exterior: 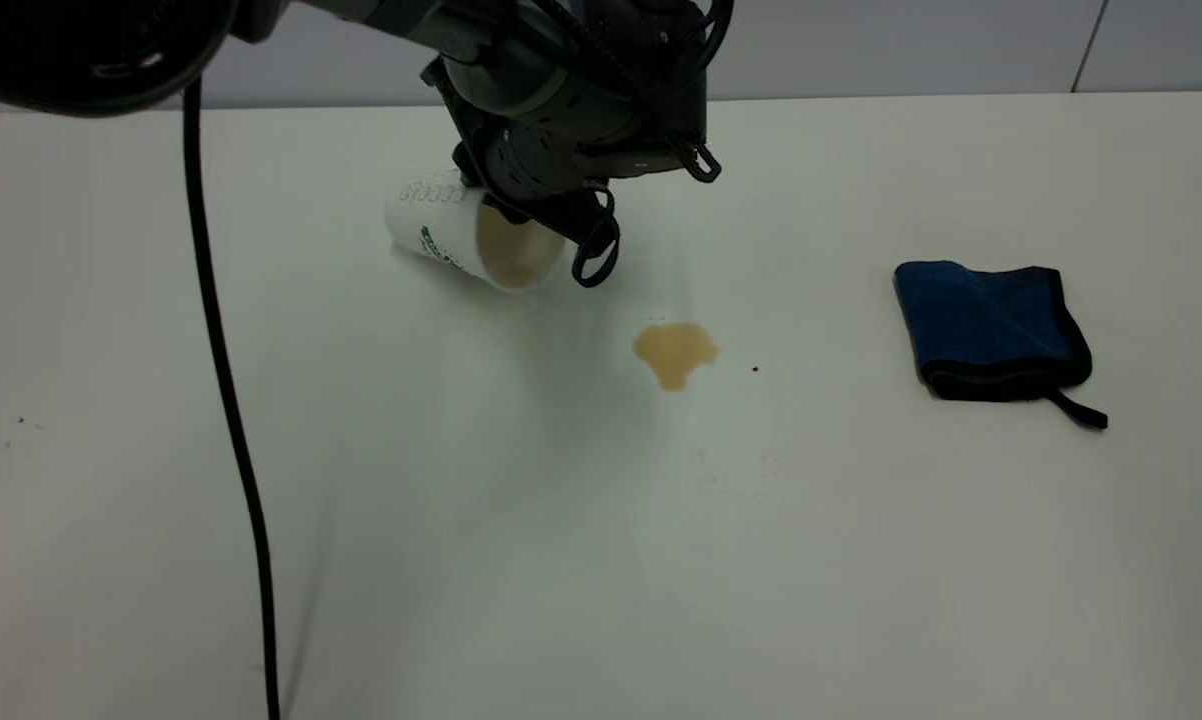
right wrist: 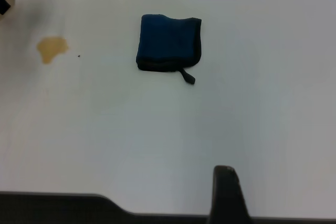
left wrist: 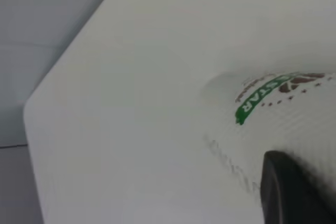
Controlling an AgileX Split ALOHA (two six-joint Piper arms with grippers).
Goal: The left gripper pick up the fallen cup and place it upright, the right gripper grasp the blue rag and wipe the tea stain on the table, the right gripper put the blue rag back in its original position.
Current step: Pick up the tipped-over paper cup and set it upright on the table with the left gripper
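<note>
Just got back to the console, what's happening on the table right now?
The left gripper is on the white paper cup, which is tilted with its mouth facing the amber tea stain. The folded dark-blue rag lies untouched on the white table. The right arm hangs high above, away from the rag.
</note>
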